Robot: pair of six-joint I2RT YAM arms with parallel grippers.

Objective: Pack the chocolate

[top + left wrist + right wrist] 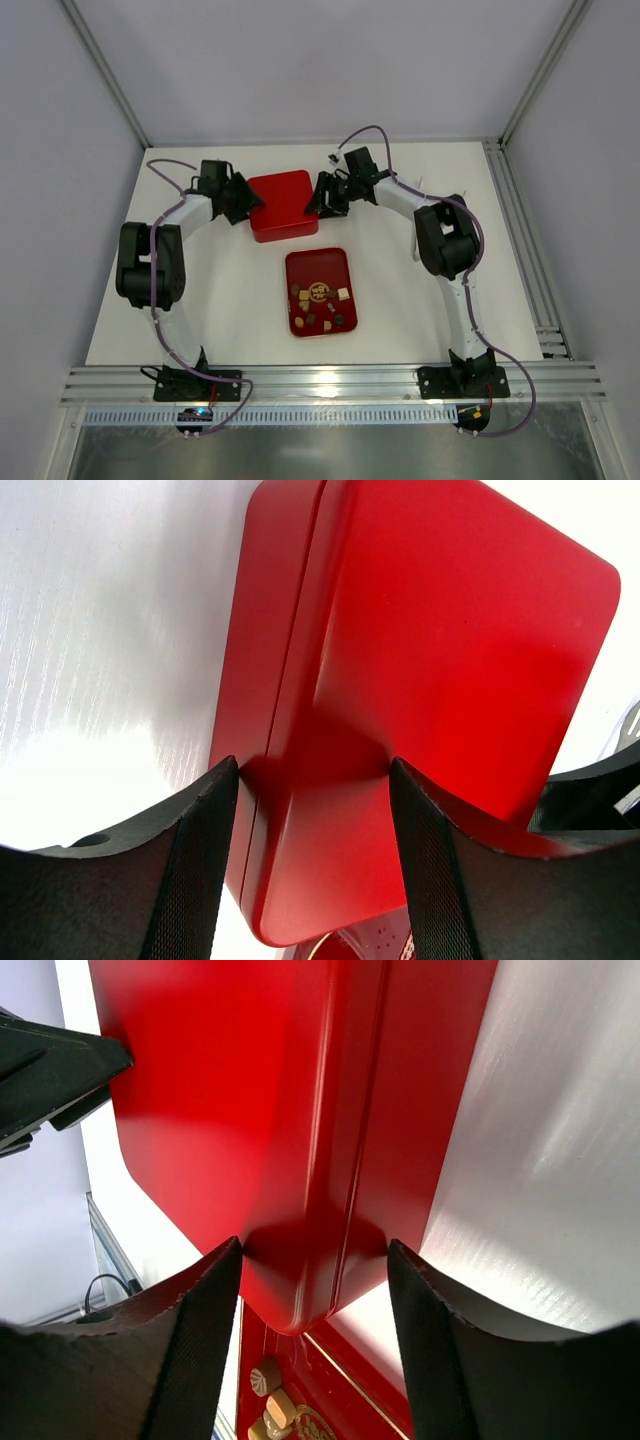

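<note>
Red lid [281, 204]: upside-facing red tin cover at 12 o'clock of the table [200, 320], just beyond the open tray; a seam runs along its side wall in both wrist views.
Tray [342, 262]: red, open, table centre, just at 6 o'clock of the lid; not covered.
Chocolates [320, 303]: small pieces scattered in the tray's near half; count not readable.
Left gripper [240, 199]: at the lid's 9 o'clock edge; fingers [195, 880] part open, straddling the lid's side wall, pads look close against it; whether they bear on it I cannot tell.
Right gripper [322, 196]: at the lid's 3 o'clock edge; fingers [200, 1350] likewise part open around the corner of the lid; contact not confirmed.
Step (judgement): both arms flank the lid for a two-sided hold. This fits the lid bound for the tray, or just lifted off and set down.
Next move (judgement): any shift needs both sides moved level and together.
Edges: lid's near edge lies just beside the tray's far rim.
Room: bare table at 9 and 3 o'clock of the tray; frame posts at the far corners.
</note>
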